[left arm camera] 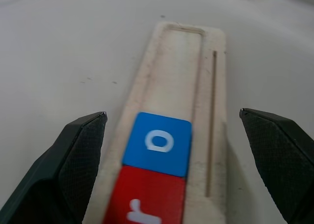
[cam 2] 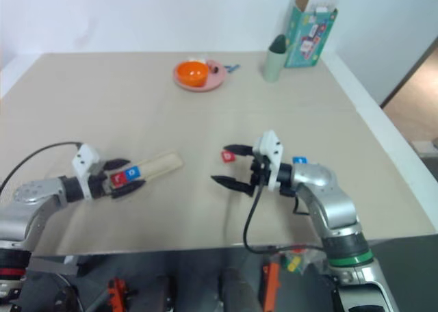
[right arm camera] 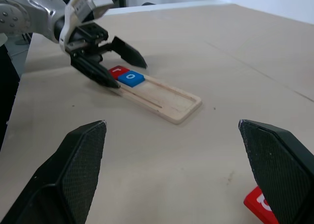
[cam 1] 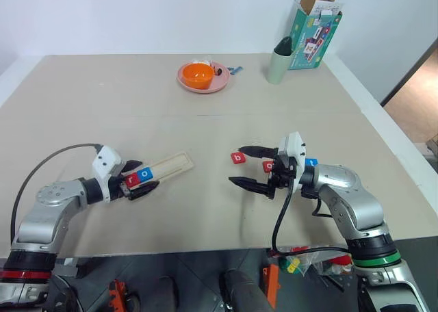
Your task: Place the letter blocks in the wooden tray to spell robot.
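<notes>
Tray holds red r and blue o (word's start); left gripper straddles it wide open, empty. Right gripper, also agape, empty, hovers near red b.

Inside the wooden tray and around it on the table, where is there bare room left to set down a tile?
The wooden tray has its groove bare from the blue o block to its far end. Its near end is crowded: the red r block, with the open left gripper straddling it. The tabletop between the tray and the open right gripper is bare.
</notes>
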